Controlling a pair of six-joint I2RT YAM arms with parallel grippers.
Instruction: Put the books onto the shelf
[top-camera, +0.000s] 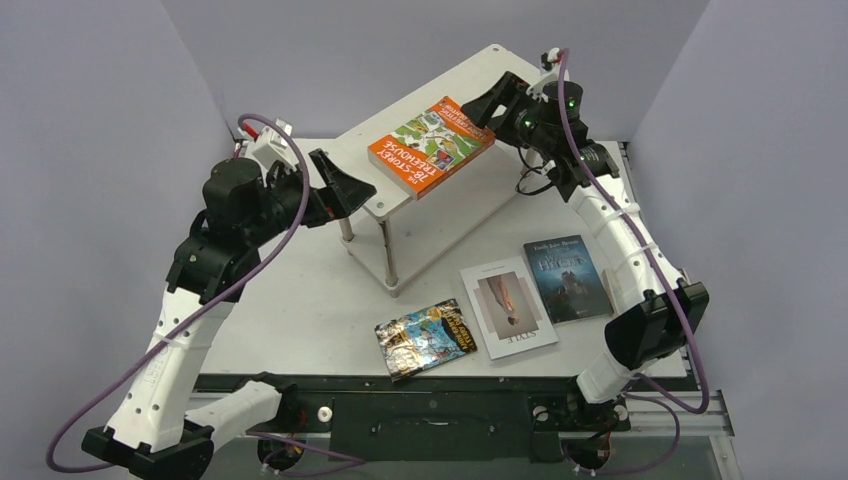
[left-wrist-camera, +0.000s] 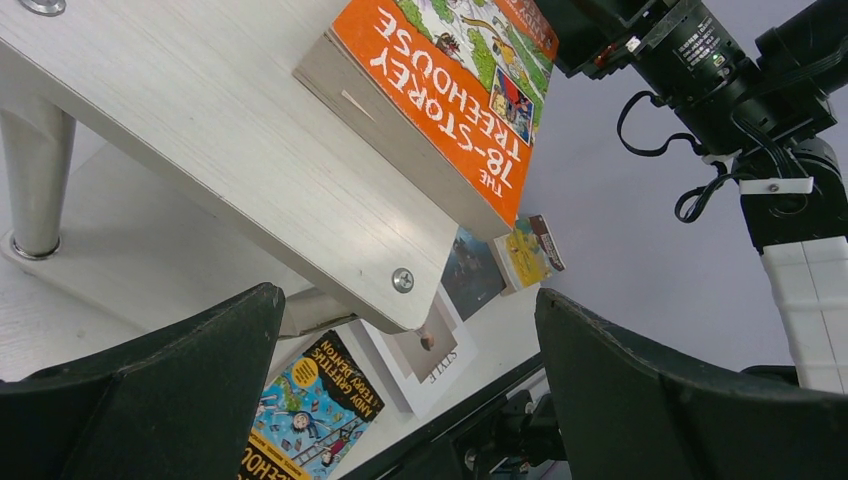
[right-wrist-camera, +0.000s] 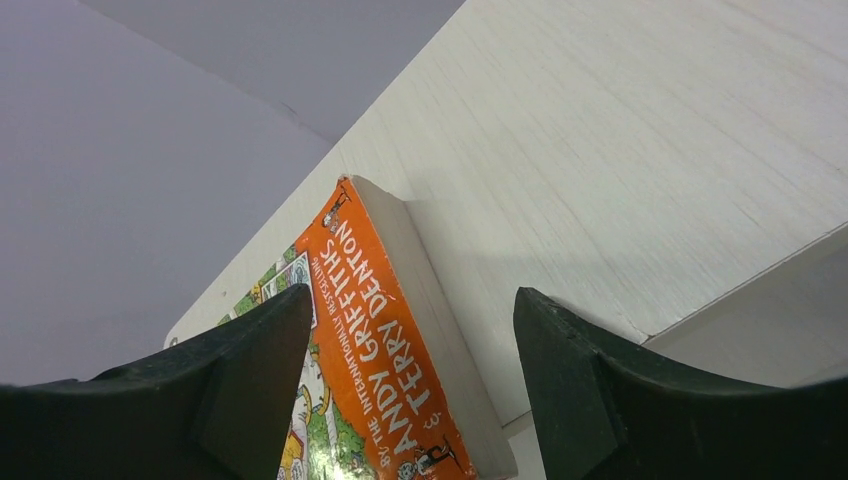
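I see the orange book (top-camera: 432, 145) lying flat, cover up, on the top board of the shelf (top-camera: 455, 75), set at an angle toward the board's front edge. My right gripper (right-wrist-camera: 410, 300) sits just off the book's far end with its jaws spread apart; the spine corner shows in the gap between the fingers (right-wrist-camera: 250, 370), but neither one presses on it, so nothing is held. My left gripper (left-wrist-camera: 408, 295) hangs by the shelf's near left corner, about level with the top board, with its jaws as wide as they go and nothing between them. On the table (top-camera: 300, 300) in front of the shelf lie four more books, well apart from both grippers: the glossy comic (top-camera: 425, 338), the white paperback (top-camera: 508, 307) beside it, the dark blue-grey one (top-camera: 567, 277) and a yellow one
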